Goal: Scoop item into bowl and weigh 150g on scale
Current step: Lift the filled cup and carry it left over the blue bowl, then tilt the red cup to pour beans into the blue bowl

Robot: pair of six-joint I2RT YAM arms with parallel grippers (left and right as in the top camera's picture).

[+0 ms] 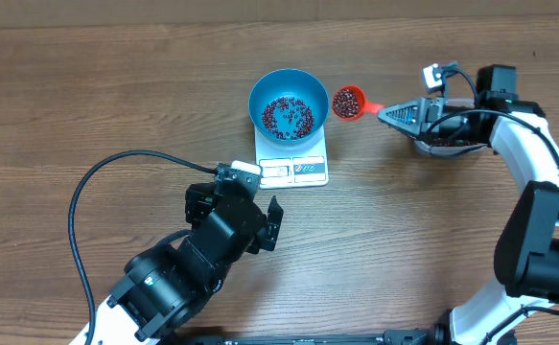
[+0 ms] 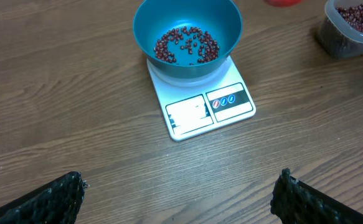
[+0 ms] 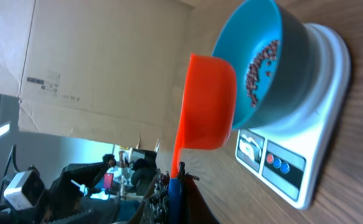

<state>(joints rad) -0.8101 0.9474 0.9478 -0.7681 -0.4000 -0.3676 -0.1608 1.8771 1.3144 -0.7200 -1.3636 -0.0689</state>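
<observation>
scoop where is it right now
In the overhead view the scoop, full of beans, is just right of the bowl on the scale, its handle held in the right hand.

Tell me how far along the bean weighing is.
Done: the blue bowl sits on the scale with a thin layer of beans in it. In hand: the right pincer is shut on the handle of the orange scoop, which is loaded and beside the bowl's rim. Left: tipping that load in, likely more scoops; the scale's display is unreadable, so the weight is unknown. The left pincer is open, idle.
</observation>
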